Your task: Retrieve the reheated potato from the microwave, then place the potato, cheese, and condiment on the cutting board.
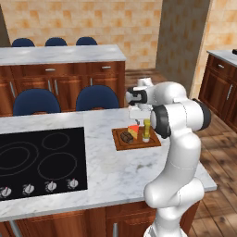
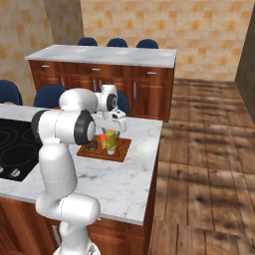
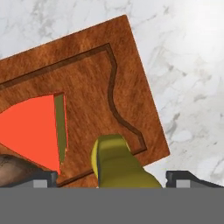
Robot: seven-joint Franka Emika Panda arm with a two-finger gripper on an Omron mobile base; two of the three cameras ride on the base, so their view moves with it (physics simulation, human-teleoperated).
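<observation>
The gripper (image 3: 111,177) stood released, jaws wide either side of the condiment (image 3: 118,164), which stood upright on the board (image 3: 127,87) beside the cheese (image 3: 30,127) and potato (image 1: 127,137). Lifting straight up seemed wisest, to avoid tipping the bottle.

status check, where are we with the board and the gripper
Gripper open, jaws wide either side of the condiment. Potato, cheese and condiment all on the cutting board. Nothing in the way.
</observation>
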